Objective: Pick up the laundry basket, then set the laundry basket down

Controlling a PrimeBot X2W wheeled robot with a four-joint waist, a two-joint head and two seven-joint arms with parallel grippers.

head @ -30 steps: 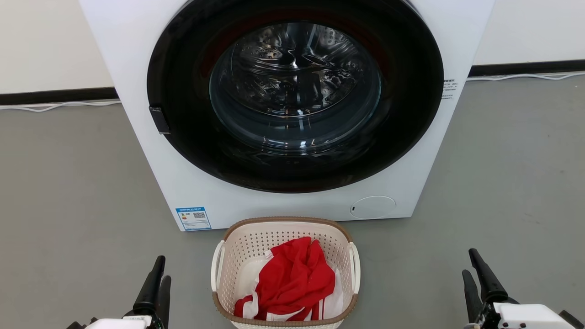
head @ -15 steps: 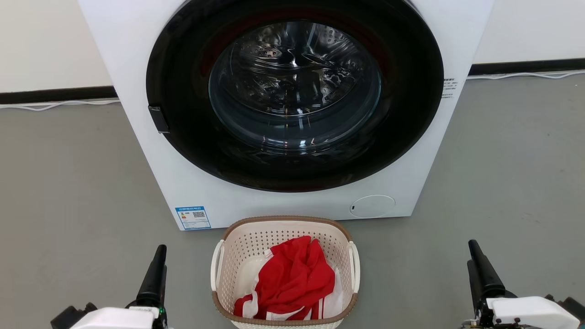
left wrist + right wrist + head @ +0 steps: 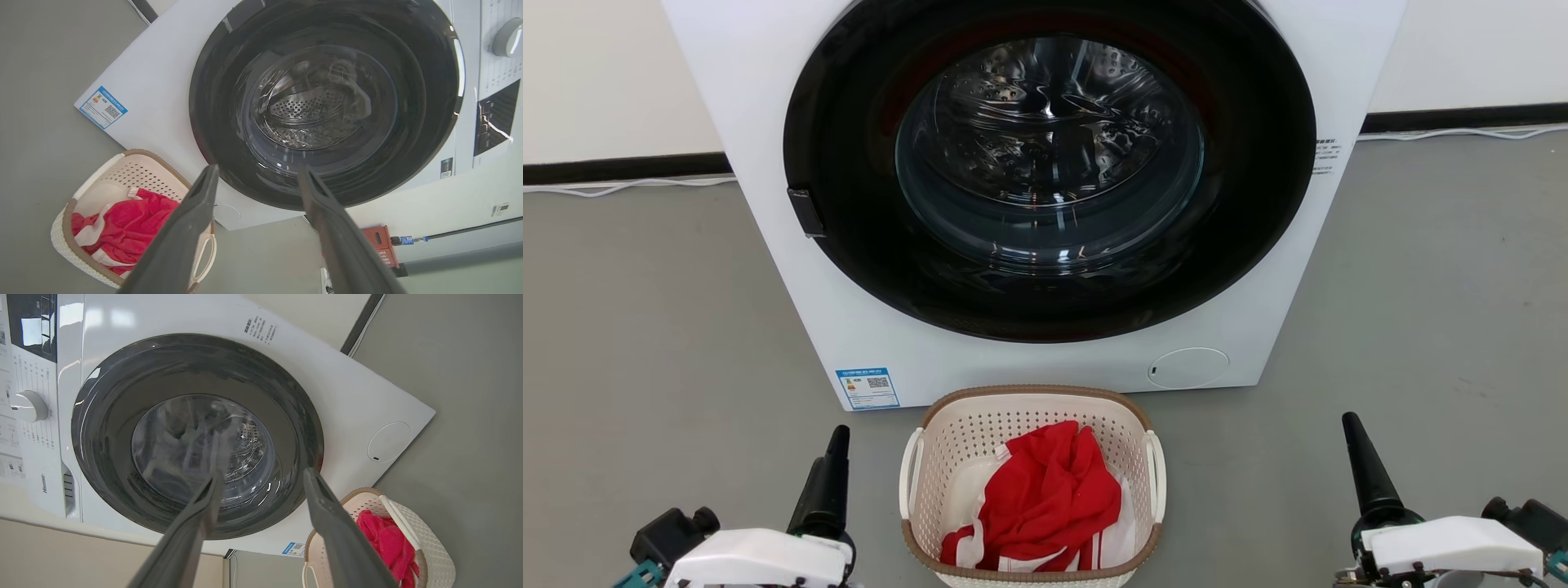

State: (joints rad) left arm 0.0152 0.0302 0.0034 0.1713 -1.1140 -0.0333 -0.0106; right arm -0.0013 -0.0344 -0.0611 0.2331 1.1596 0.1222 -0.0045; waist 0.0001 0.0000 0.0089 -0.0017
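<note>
Left hand (image 3: pixel 836 441) and right hand (image 3: pixel 1354 433) both wide, flanking laundry basket (image 3: pixel 1033 393) at lower centre. Risk: uneven grips likely tilt it, spilling red garment (image 3: pixel 1054 490).

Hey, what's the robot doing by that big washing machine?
A robot faces a white front-loading washing machine with its round dark door shut. On the grey floor before it sits a small cream-white perforated plastic basket with a brown rim, holding crumpled red and white cloth. The left gripper and right gripper are open, one on each side of the basket, touching nothing. The basket is not yet picked up.
</note>
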